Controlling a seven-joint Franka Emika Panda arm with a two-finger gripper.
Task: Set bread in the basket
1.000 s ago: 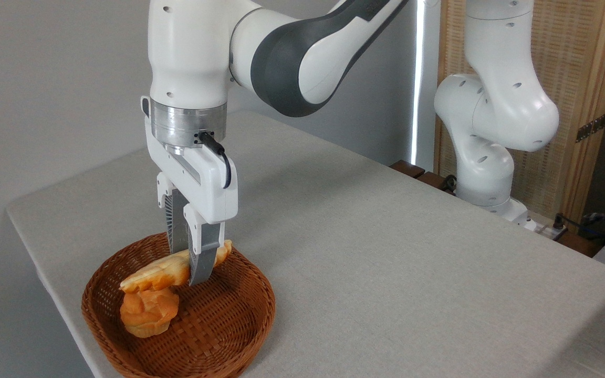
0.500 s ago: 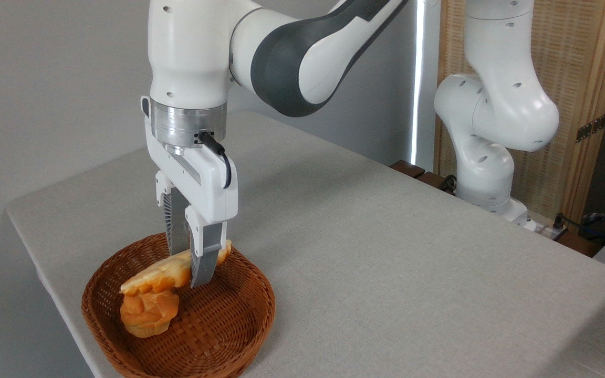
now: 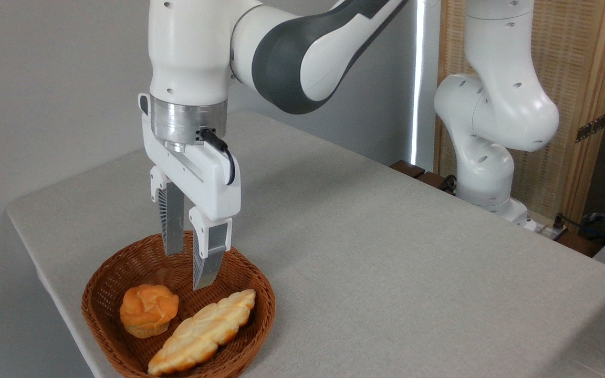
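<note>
**Ana:** Half a second back the bread (image 3: pixel 202 332) was pinched between the fingers, hanging tilted over the bun. Now it lies flat on the floor of the basket (image 3: pixel 252 273), and the gripper (image 3: pixel 189 270) is clear of it with the jaws spread apart and nothing between them.

**Ben:** So it let go. Where exactly did the loaf settle?

**Ana:** Slantwise in the right half of the basket. One browned tip points toward the near rim, the other toward the far right wall. It sits just beside the bun (image 3: pixel 148 308); whether the two touch I cannot tell from this single fixed view.

**Ben:** And the fingers?

**Ana:** Above the basket's middle, tips down, apart from both the loaf and the bun. The fingertips hang over the space behind the loaf, not on it.

**Ben:** What does that mean for the job?

**Ana:** I'd judge the placing itself done, since the bread is wholly inside the rim. What remains, by my reckoning, is only for the arm to draw away without catching the wicker.

**Ben:** Give me the count.

**Ana:** One long braided loaf, one small round bun, one wicker basket, one gripper on one arm. All of it but the arm and gripper stands on one grey-covered table (image 3: pixel 386 252), with the basket near its front left edge.
</note>
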